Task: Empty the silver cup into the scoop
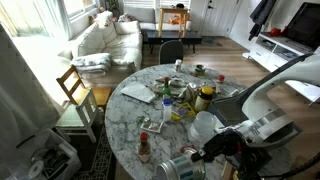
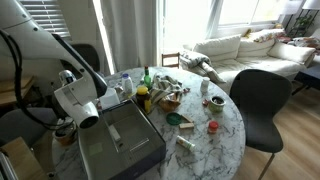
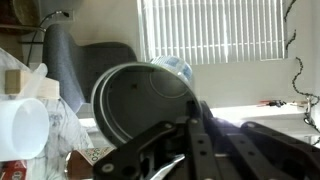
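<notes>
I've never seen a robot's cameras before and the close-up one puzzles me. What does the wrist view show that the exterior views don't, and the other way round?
Only the wrist view: the dark inside of the cup up close, with the fingers just below it.
Only the exterior views: the whole cluttered marble table, the sofa and the white arm.
Both: a dark chair, probably the same one, and a bright window.

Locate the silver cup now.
In the wrist view the silver cup fills the centre, mouth toward the camera, gripped at its rim by the end effector; a white container lies at the left edge, a dark chair behind.
</notes>
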Robot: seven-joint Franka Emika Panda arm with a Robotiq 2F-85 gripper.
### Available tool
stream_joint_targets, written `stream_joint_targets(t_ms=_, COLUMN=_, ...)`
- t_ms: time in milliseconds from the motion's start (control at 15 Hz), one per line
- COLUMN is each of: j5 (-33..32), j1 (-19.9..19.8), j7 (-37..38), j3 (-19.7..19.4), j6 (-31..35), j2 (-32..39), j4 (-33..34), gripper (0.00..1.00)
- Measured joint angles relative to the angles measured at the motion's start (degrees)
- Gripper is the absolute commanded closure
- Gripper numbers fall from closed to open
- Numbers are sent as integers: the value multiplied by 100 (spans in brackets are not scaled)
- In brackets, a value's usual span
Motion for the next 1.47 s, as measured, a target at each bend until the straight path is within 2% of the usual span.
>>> stream_joint_targets(t_ms=200, j5=0, j1=43, j7=267, j3=7, j6=211, j2=-364, j4=-125, gripper=99)
stream_joint_targets(t_ms=333, j5=2, j1=101, j7=663, j3=42, j6=619, j2=-763, j4=-237, gripper=99)
stream_joint_targets(t_ms=600, j5=-1, j1=323, j7=1870, j3=323, j6=2260, j2=-1847, j4=-368, gripper=99)
stream_joint_targets(t_ms=800, j5=-174, j1=514, j7=3080, j3=776, j6=3508, j2=-2661, j4=-359, gripper=99)
stream_joint_targets(t_ms=1000, j5=-680, j1=672, j7=4406, j3=1271, j6=4443, j2=-3225, j4=-339, gripper=99)
stream_joint_targets(t_ms=1133, j5=-1208, j1=722, j7=5294, j3=1516, j6=4801, j2=-3402, j4=-340, gripper=99)
stream_joint_targets(t_ms=1467, j5=-2907, j1=732, j7=7403, j3=1674, j6=4965, j2=-3689, j4=-340, gripper=99)
